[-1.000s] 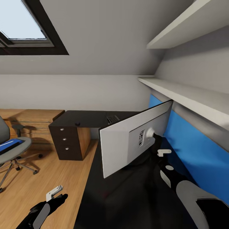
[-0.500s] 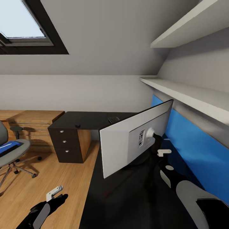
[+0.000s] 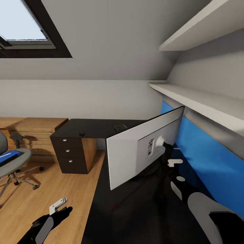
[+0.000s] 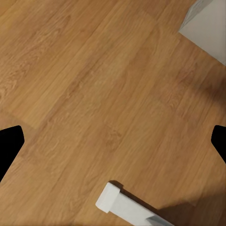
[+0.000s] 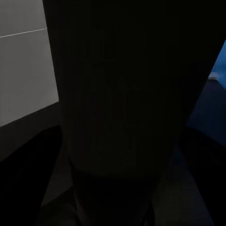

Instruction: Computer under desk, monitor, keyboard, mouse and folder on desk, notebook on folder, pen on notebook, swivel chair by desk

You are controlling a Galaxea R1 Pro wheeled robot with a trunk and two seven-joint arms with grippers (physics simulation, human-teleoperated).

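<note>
The monitor (image 3: 135, 154) is held up over the glossy black desk (image 3: 135, 213) with its pale grey back toward me. My right arm reaches behind it, and my right gripper (image 3: 167, 153) is shut on the monitor's dark stand (image 5: 122, 94), which looms close in the right wrist view. My left gripper (image 3: 60, 207) hangs open over the wood floor (image 4: 94, 94), holding nothing. On the far wing of the desk lie the keyboard (image 3: 120, 127) and the small black mouse (image 3: 81, 134). At the left edge the swivel chair (image 3: 13, 162) carries the blue folder (image 3: 8, 157).
Black drawers (image 3: 69, 154) stand under the desk's far wing, with low oak shelving (image 3: 34, 128) beyond. A blue wall panel (image 3: 206, 169) and white shelves (image 3: 203, 101) run along the right wall. A pale boxy corner (image 4: 207, 23) shows on the floor in the left wrist view.
The whole view has shifted slightly, so the chair and drawers sit a little further left. The monitor and both arms hold the same place in the picture.
</note>
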